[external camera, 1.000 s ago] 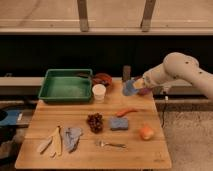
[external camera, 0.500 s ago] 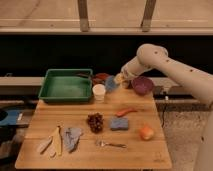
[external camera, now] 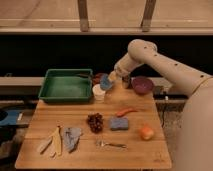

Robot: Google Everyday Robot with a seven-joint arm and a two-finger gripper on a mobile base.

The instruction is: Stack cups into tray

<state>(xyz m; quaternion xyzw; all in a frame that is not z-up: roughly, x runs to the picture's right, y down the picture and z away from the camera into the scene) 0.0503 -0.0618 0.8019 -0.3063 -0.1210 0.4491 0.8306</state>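
Green tray (external camera: 62,86), where does it sit? (Mia)

Back left of the wooden tabletop (external camera: 85,156). I see no cup inside it. (Tom)

And the pincer? (Mia)

The pincer (external camera: 112,77) hangs at the end of the pale arm (external camera: 165,65), which reaches in from the right. It is over the back middle of the tabletop, just past the tray's right wall. It is clenched on the light blue cup (external camera: 105,83). (Tom)

How is that cup held? (Mia)

Tilted, off the wood, just above and slightly right of the white cup (external camera: 99,93). Whether the two cups touch I cannot tell. (Tom)

Where is the white one? (Mia)

Upright on the tabletop, just beside the tray's right wall, outside it. (Tom)

What else is near? (Mia)

A purple bowl (external camera: 142,85) stands at the back right, near the arm. A red-orange bowl (external camera: 98,77) peeks out behind the cups, partly hidden by them. (Tom)

And toward the front? (Mia)

Dark grapes (external camera: 95,122) lie in the middle with a blue sponge (external camera: 119,124) just beside them on the right. An orange-red vegetable (external camera: 125,111) lies behind the sponge. An orange (external camera: 146,132) sits further right, and a fork (external camera: 111,145) lies in front of the grapes. At the front left lie a grey-blue cloth (external camera: 72,138) and pale yellowish things (external camera: 52,143), close together. (Tom)
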